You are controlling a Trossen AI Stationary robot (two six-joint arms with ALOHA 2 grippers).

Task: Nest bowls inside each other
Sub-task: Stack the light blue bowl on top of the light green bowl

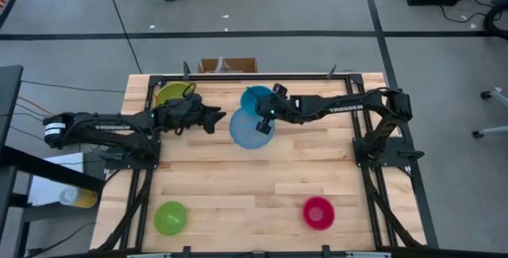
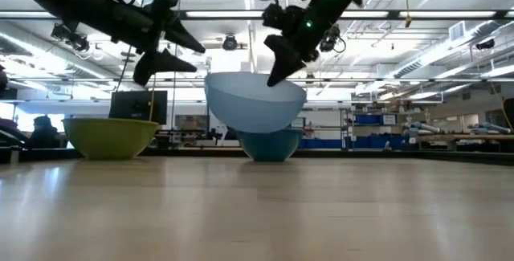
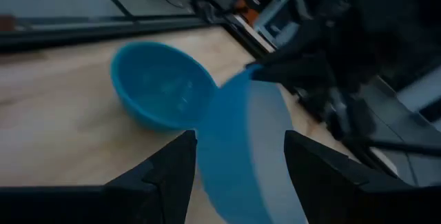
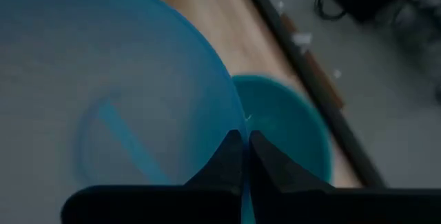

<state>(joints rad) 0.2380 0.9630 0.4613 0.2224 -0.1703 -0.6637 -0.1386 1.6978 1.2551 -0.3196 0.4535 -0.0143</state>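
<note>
My right gripper is shut on the wide pale blue bowl, which hangs in the air near the table's far middle. The bright blue bowl stands on its base just beyond it, and in the low view this bright blue bowl shows below and behind the pale blue bowl. My left gripper is open, level with the pale bowl's left side and apart from it. Its fingers frame the pale blue bowl in the left wrist view. The large lime green bowl stands at the far left. My right gripper pinches the pale blue bowl's rim on its right side, one finger inside the bowl and one outside. The fingers slant down from the table's right. The bowl is lifted clear of the table, mouth up and a little tilted.
A small lime green bowl stands near the front left and a small magenta bowl near the front right. A black frame runs along the table's far edge. Bare wood lies between the arms and the small bowls.
</note>
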